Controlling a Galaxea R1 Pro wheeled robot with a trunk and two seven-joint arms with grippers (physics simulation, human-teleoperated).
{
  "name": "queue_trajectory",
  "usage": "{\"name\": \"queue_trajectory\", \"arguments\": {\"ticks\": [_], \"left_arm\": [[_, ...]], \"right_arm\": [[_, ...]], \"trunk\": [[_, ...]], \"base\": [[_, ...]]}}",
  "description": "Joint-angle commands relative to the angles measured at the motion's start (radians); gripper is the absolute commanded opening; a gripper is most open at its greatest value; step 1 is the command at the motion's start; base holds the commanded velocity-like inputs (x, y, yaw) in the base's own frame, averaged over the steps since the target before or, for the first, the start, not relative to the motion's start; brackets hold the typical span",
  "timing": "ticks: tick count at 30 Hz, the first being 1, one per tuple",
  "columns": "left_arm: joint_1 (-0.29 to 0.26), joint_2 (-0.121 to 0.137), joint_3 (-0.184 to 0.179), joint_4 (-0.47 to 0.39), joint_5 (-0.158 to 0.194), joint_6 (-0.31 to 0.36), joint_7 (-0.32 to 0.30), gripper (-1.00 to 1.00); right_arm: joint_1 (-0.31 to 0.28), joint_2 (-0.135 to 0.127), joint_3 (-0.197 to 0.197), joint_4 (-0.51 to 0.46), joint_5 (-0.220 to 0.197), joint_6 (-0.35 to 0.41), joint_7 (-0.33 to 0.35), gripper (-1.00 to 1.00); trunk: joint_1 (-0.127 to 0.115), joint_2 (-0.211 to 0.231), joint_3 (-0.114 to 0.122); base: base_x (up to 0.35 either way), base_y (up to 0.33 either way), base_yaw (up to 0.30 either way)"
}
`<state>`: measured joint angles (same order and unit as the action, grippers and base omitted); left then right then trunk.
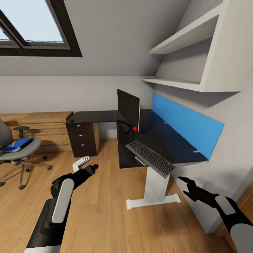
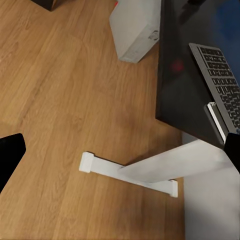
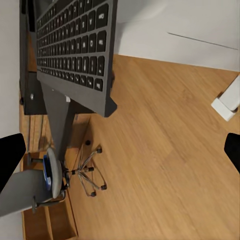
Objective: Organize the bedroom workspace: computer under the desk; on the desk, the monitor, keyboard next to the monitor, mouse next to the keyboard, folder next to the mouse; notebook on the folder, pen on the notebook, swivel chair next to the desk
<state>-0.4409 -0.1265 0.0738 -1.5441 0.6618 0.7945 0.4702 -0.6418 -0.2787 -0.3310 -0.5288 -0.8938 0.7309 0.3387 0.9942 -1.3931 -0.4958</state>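
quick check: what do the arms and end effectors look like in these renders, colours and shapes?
Both arms are black with rounded joints and a light grey-white panel along the forearm. The left end effector and the right end effector are black, each ending in slim pointed fingers. No cables or markings are visible. In the wrist views the fingers show as plain black blocks at the frame edges.

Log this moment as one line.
left gripper open, empty | right gripper open, empty | keyboard overhangs desk edge | folder on chair
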Motion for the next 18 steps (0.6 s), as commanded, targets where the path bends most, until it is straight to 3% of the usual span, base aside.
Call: {"name": "queue_trajectory", "arguments": {"ticks": [1,9,18], "left_arm": [[-0.001,-0.001,0.001,-0.001,0.011,0.003,0.008,1.00],[-0.001,-0.001,0.000,-0.001,0.012,0.003,0.008,1.00],[-0.001,-0.001,0.000,-0.001,0.012,0.003,0.008,1.00]], "right_arm": [[-0.001,0.001,-0.005,0.000,0.002,0.006,0.003,1.00],[-0.001,0.003,-0.003,-0.009,0.003,-0.055,0.008,1.00],[-0.001,0.003,-0.003,-0.041,0.002,-0.060,0.009,1.00]], "trunk": [[0.004,-0.008,-0.004],[0.035,-0.064,-0.029],[0.069,-0.127,-0.058]], "base": [[0.000,0.000,0.000],[0.000,0.000,0.000],[0.000,0.000,0.000]]}}
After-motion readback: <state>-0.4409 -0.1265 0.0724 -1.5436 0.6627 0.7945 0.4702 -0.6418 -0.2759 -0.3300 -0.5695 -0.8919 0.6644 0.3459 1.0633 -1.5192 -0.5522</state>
